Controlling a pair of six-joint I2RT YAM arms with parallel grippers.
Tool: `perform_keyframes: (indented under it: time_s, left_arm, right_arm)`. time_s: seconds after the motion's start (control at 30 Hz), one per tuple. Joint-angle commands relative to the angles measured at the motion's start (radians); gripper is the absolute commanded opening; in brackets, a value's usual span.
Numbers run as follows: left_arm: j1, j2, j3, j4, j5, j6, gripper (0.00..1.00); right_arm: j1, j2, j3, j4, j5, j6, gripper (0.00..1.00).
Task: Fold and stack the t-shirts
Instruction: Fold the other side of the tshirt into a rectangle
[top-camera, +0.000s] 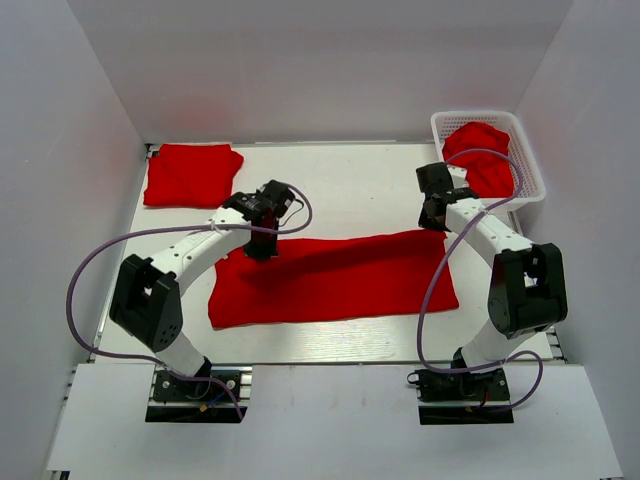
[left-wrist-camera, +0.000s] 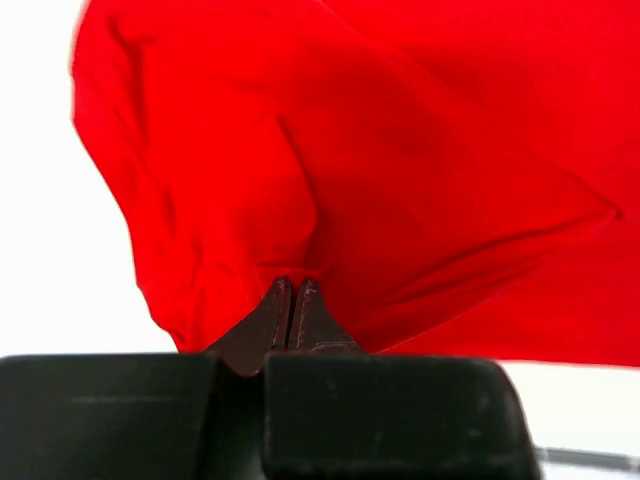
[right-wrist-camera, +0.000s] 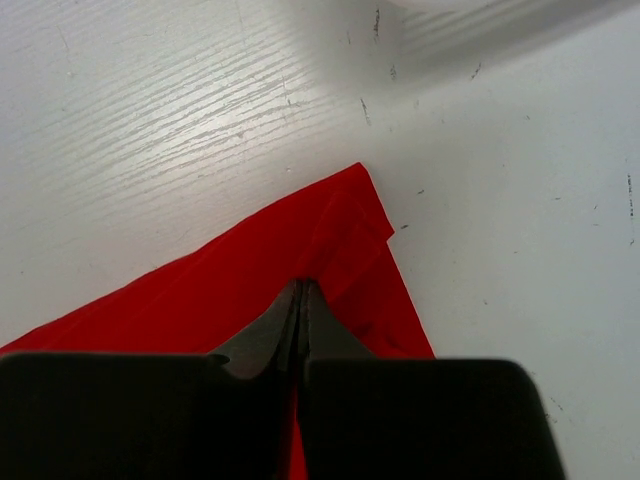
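While one folded shirt (top-camera: 192, 175) sat well left of the basket (top-camera: 478, 114) and a crumpled shirt (top-camera: 482, 155) waited inside it, the spread shirt (top-camera: 330, 280) near it looked only half-folded, with the left claw (left-wrist-camera: 290, 285) and right claw (right-wrist-camera: 300, 287) both pinched on its far corners.

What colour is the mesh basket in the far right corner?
The basket is white, best seen in the top external view.

Red t-shirt (top-camera: 335, 280) spread centrally, folded t-shirt (top-camera: 192, 175) far left, crumpled t-shirt (top-camera: 482, 158) far right
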Motion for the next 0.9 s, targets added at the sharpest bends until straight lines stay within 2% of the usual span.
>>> perform_keyframes:
  time_s: [0.0,0.17,0.3,0.53,0.7,0.87]
  left_arm:
    - [-0.011,-0.052,-0.023,-0.052,0.072,-0.028,0.0]
    - [-0.034,-0.061,-0.032,-0.074,0.155,-0.063,0.0]
    - [-0.063,-0.061,-0.023,-0.094,0.167,-0.073,0.0]
    - [-0.094,-0.017,0.11,-0.262,0.167,-0.082,0.0]
    - [-0.112,0.025,0.096,-0.273,0.158,-0.093,0.0]
    - [-0.122,0.065,0.041,-0.201,0.179,-0.093,0.0]
  right_arm:
    - [-0.002,-0.013,0.0,-0.008,0.027,-0.001,0.0]
    - [-0.002,0.0,0.0,-0.005,0.015,-0.006,0.0]
    - [-0.002,0.007,-0.001,-0.008,0.015,-0.008,0.0]
    - [0.0,0.012,0.0,-0.011,0.012,-0.009,0.0]
    - [-0.003,0.021,-0.004,-0.002,-0.002,-0.008,0.0]
    - [-0.005,0.027,-0.01,-0.006,-0.004,-0.005,0.0]
